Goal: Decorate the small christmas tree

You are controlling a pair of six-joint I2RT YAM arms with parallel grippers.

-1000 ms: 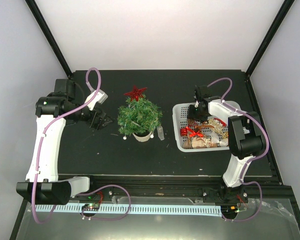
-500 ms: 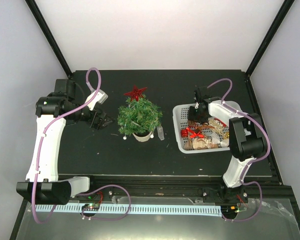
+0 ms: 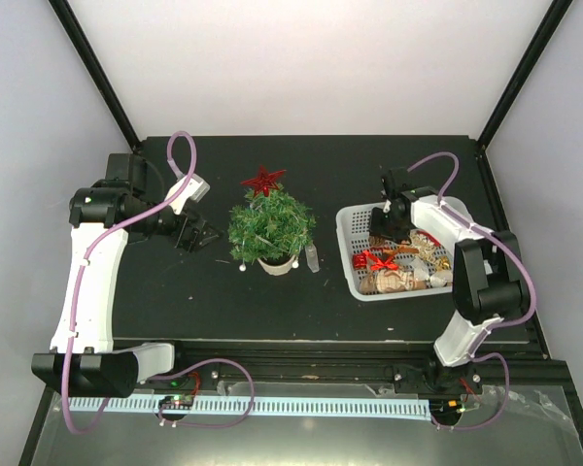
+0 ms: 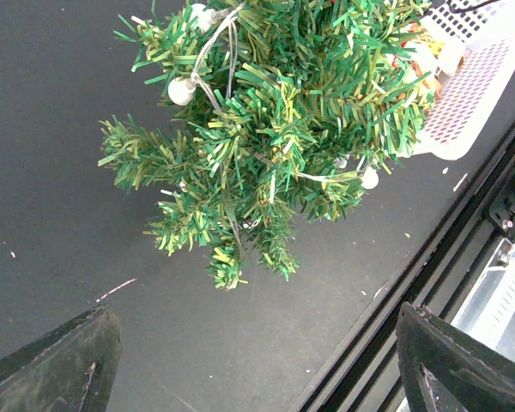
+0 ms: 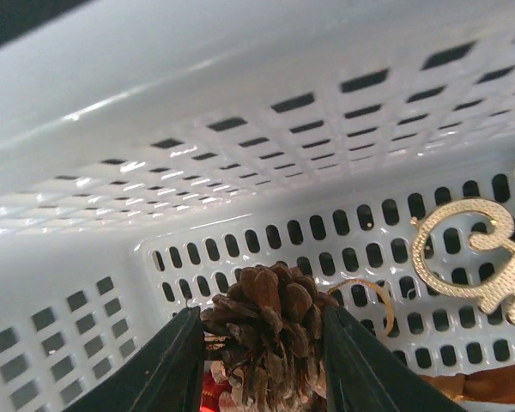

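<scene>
Right wrist view showed the right gripper (image 5: 262, 322) clamped on a pine cone (image 5: 270, 365); the left gripper (image 4: 257, 339) gaped. The small christmas tree (image 4: 275, 129) looked light, bristly and tippy, best steadied at its base (image 3: 278, 264).

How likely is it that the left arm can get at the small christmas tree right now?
Probably yes. The left gripper hangs open just left of the small christmas tree, facing it, with only bare table between. The right gripper is away in the basket, fingers on a pine cone.
</scene>
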